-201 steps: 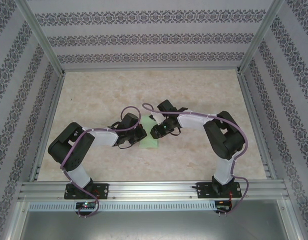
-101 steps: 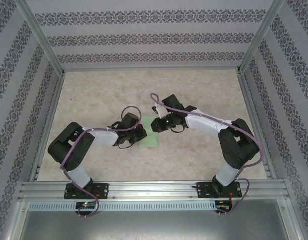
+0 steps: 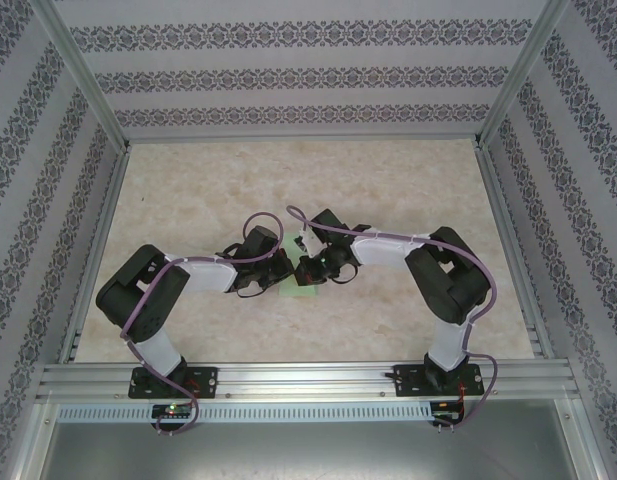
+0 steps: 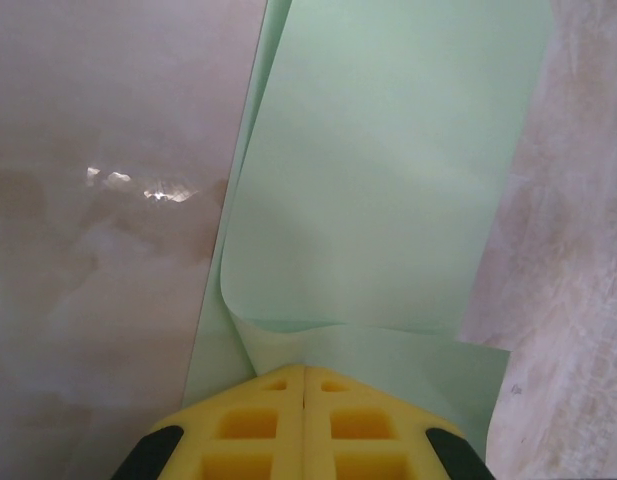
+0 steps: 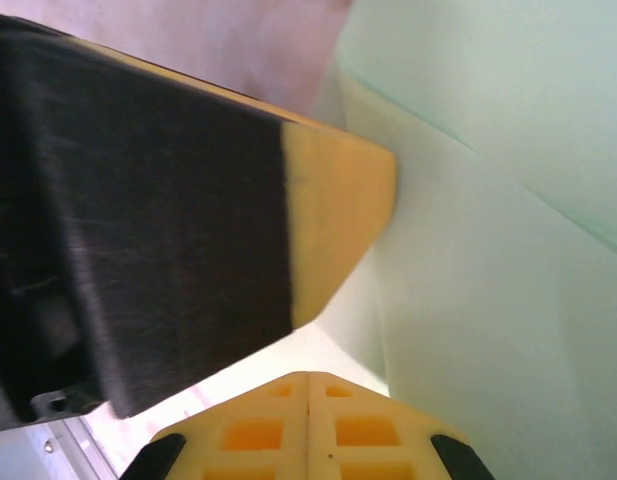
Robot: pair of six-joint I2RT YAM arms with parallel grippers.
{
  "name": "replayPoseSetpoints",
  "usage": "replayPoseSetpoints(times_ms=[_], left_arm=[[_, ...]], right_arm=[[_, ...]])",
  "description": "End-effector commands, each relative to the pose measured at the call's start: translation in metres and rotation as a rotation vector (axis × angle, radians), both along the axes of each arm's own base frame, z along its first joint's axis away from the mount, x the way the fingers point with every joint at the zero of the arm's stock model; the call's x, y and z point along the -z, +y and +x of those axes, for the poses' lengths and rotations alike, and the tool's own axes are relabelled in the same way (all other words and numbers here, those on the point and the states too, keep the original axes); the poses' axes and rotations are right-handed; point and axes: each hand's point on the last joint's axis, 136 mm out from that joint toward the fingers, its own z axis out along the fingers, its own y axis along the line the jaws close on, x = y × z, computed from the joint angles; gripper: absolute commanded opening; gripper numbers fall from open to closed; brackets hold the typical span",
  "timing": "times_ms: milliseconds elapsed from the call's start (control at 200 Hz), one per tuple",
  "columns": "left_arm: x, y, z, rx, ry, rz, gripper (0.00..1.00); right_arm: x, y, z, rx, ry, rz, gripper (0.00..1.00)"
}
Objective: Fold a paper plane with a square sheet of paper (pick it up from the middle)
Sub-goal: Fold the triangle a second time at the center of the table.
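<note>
Thin pale green square sheet of paper [image 4: 388, 180] lies flat on the marbled beige table top [image 3: 388, 180], mid-table between the two arms [image 3: 302, 288]. One layer is doubled over the rest, with a soft rounded bend at its near-left corner, not a sharp crease.

Step, as I judge it: an early fold, flap laid over and being pressed down. No pointed plane shape yet, so most of the task is left.

Left gripper [image 4: 305, 385]: yellow fingers pressed together, tip down on the sheet right at the rounded bend. Cannot tell if a layer is nipped between them or just pinned under the tip.

Right gripper [image 5: 308, 390]: fingers also pressed together, nothing between them, low over the sheet [image 5: 508, 300] just beside the left gripper's yellow finger [image 5: 333, 220]. From above the two heads nearly meet [image 3: 279, 268] [image 3: 311, 270].

Next move likely calls for the closed right tip to slide along the bend and flatten it while the left pins the sheet. Risk: thin paper skids or buckles.
</note>
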Motion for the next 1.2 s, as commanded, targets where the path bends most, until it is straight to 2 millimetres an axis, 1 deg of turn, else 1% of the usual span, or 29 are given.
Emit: replayPoseSetpoints(times_ms=[0,75,150,410,684,869,944,1024,1194], left_arm=[[0.031,0.026,-0.022,-0.004,0.082,0.131,0.03],[0.032,0.026,-0.022,-0.002,0.084,0.131,0.03],[0.034,0.026,-0.023,-0.001,0.087,0.134,0.03],[0.033,0.026,-0.022,0.010,0.083,0.142,0.03],[0.034,0.026,-0.022,0.011,0.083,0.144,0.02],[0.035,0.026,-0.022,0.011,0.087,0.149,0.02],[0.034,0.025,-0.022,0.014,0.084,0.147,0.02],[0.036,0.026,-0.022,0.015,0.089,0.147,0.02],[0.035,0.026,-0.022,0.015,0.088,0.151,0.02]], right_arm=[[-0.012,0.004,0.010,0.023,-0.023,-0.002,0.00],[-0.012,0.003,0.011,0.024,-0.012,-0.005,0.01],[-0.004,-0.002,0.010,0.028,0.008,-0.043,0.01],[0.012,-0.007,0.004,0.030,0.049,-0.067,0.02],[0.033,-0.020,-0.002,0.040,0.076,-0.117,0.03],[0.048,-0.024,-0.014,0.031,0.133,-0.123,0.03],[0.046,-0.022,-0.018,0.028,0.144,-0.096,0.04],[0.045,-0.024,-0.020,0.028,0.150,-0.105,0.04],[0.026,-0.028,-0.021,0.027,0.115,-0.095,0.04]])
